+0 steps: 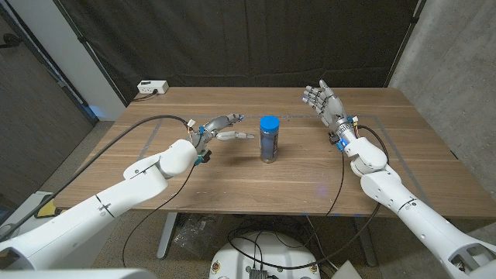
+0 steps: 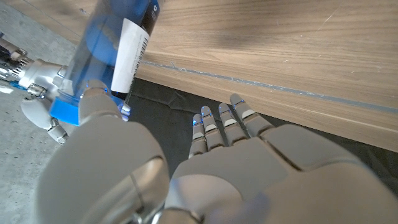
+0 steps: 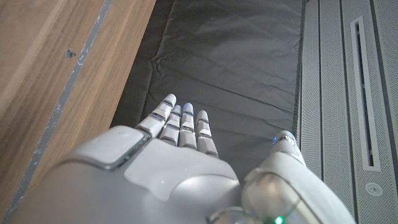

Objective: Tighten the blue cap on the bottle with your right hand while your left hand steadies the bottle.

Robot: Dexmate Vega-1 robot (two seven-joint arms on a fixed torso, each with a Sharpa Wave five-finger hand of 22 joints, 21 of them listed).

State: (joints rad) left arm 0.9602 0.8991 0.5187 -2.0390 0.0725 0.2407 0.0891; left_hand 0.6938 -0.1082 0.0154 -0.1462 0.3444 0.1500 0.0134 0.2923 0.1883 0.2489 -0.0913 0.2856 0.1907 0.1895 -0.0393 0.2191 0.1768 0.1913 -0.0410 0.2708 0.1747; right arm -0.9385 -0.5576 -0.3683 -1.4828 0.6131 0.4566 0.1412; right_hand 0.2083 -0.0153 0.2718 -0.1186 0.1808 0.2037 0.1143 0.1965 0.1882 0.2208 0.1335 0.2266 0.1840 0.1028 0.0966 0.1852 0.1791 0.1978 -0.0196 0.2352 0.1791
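A small clear bottle point(image 1: 269, 145) with a blue cap point(image 1: 269, 123) stands upright near the table's middle. My left hand point(image 1: 225, 128) hovers a short way to the bottle's left, fingers stretched toward it and spread, holding nothing. The left wrist view shows the bottle point(image 2: 115, 46) with its white label beyond my left hand point(image 2: 205, 168), with a gap between them. My right hand point(image 1: 322, 102) is raised at the back right, fingers apart and empty, well away from the cap. In the right wrist view my right hand point(image 3: 180, 168) points at the dark curtain.
A white power strip point(image 1: 153, 87) lies at the table's back left corner. Black cables point(image 1: 143, 128) run along both arms over the table point(image 1: 232, 182). A dark curtain point(image 1: 256, 39) hangs behind the table, and a grey wall point(image 1: 457, 70) stands at the right.
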